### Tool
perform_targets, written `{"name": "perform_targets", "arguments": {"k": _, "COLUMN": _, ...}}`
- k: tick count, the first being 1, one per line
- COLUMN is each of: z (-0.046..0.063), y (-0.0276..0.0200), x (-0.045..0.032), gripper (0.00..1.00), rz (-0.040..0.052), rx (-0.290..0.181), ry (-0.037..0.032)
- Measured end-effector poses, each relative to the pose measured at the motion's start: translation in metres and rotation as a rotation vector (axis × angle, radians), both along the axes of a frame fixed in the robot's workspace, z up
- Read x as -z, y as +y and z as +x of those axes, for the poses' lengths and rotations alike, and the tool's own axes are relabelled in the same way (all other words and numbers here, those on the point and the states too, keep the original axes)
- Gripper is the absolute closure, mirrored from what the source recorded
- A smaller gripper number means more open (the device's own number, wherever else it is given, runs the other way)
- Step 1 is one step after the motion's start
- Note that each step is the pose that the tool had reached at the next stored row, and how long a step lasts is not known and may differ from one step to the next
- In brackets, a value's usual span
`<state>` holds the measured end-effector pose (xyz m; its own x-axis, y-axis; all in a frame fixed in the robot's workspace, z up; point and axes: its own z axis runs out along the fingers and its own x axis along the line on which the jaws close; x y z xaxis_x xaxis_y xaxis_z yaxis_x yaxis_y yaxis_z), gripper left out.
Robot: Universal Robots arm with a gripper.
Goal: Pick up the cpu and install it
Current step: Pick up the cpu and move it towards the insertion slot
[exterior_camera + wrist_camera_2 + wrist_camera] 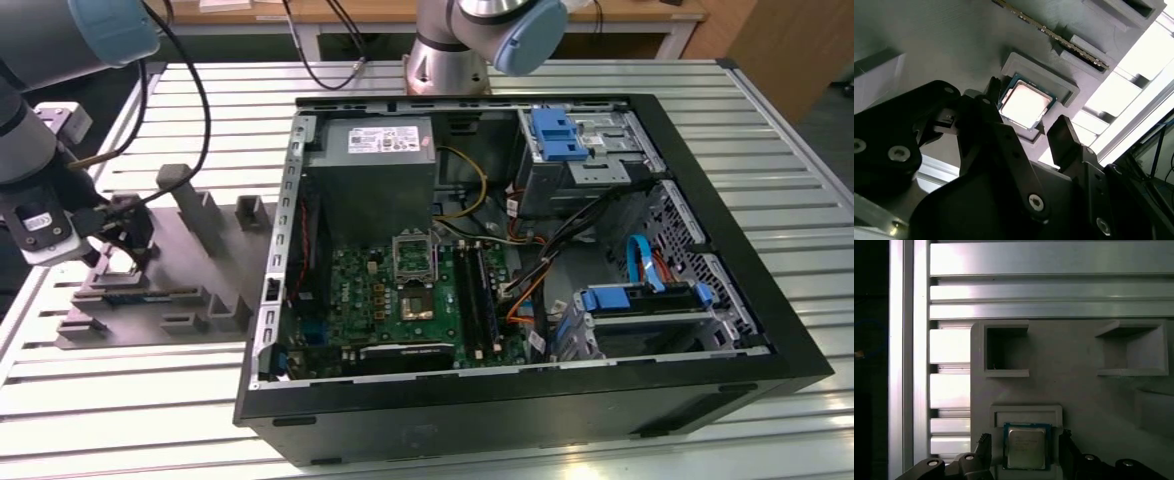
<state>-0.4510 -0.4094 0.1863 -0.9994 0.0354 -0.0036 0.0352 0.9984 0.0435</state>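
Clearly the jaws stand open on either side of the cpu [1026, 447].

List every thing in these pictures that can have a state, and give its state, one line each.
cpu: lying flat in its recess on the grey holder, metal top up, not gripped.
gripper: open, straddling the cpu, with gaps on both sides.
computer case: lying on its side, open, boards exposed.
square pockets: empty.

Robotics lab: slatted aluminium bench [747, 140], open computer case [534, 400].
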Motion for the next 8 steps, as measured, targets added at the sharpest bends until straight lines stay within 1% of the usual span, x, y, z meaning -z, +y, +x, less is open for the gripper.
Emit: {"name": "perform_targets", "arguments": {"k": 8, "z": 0.0000, "y": -0.0001, "x": 0.0033, "gripper": 0.35, "rz": -0.0001, "rx": 0.000, "ry": 0.0002}}
